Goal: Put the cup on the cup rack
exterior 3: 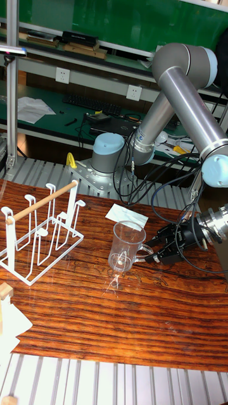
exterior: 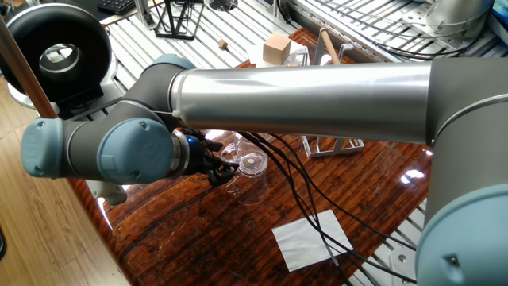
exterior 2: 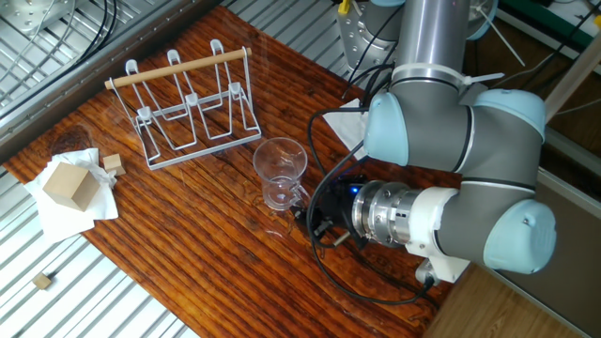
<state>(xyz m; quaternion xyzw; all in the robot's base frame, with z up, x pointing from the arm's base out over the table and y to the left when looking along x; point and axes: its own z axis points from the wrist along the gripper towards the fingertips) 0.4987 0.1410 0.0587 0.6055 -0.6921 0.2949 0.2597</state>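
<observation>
My end effector point(exterior 3: 154, 252) sits low beside the cup point(exterior 3: 126, 246), fingers spread beside its handle. Cup's upright on the desk point(exterior 2: 188, 244), well short of the rack point(exterior 2: 192, 111). Glass: rigid, slick, breakable; I'd grip that handle.

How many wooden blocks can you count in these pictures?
3. A large block sits on the crumpled paper, a small block lies beside it, and another small one lies on the metal slats. The arm may hide more.
</observation>
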